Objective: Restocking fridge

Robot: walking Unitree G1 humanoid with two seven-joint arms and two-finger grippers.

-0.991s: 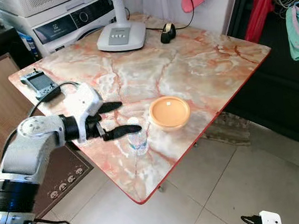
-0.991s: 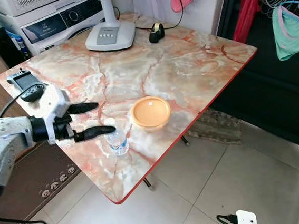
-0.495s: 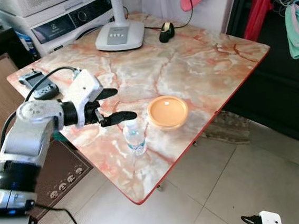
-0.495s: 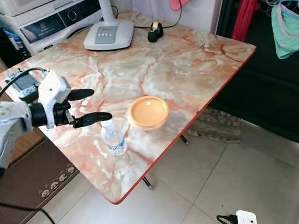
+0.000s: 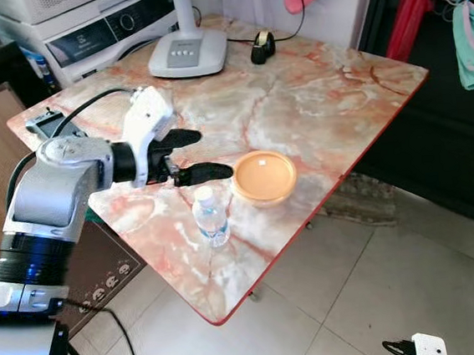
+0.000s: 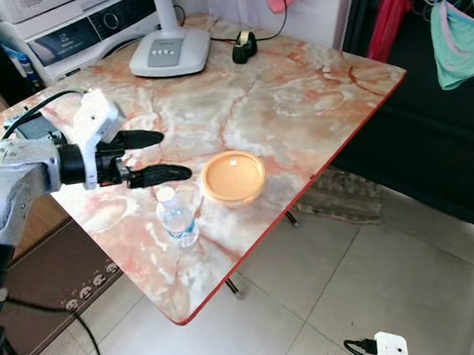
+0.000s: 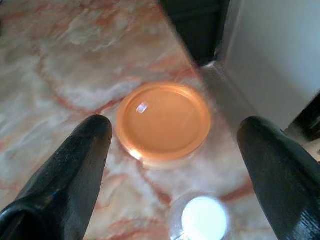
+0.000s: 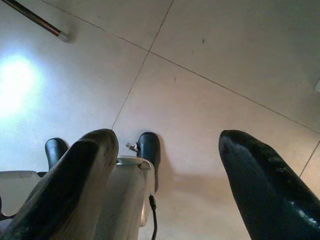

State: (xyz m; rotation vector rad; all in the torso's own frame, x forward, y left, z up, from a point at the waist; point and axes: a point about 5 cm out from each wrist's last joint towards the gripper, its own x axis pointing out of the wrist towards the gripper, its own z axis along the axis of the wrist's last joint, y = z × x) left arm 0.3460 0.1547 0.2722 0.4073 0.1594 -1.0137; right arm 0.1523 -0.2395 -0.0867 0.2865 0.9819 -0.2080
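Left claw: hung spread over the counter, just above and behind the bottle.
Beside the bottle: an orange bowl stood near.
Middle of counter: bare marble.
Far edge: fan base and tape holder, close together.

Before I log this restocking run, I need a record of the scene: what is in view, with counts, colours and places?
Water bottle: one, clear, white cap, upright near table's front edge.
Container: one, orange, lidded, beside the bottle.
Table: one, marble-patterned, red-edged.
Fan base: one, white, table's far edge.
Tape dispenser: one, black, beside the fan base.
Handheld device: one, dark, table's left corner.
Washing machine: one, white, behind table.
Left hand: open, above table between bottle and container.
Right hand: open, over the tiled floor.
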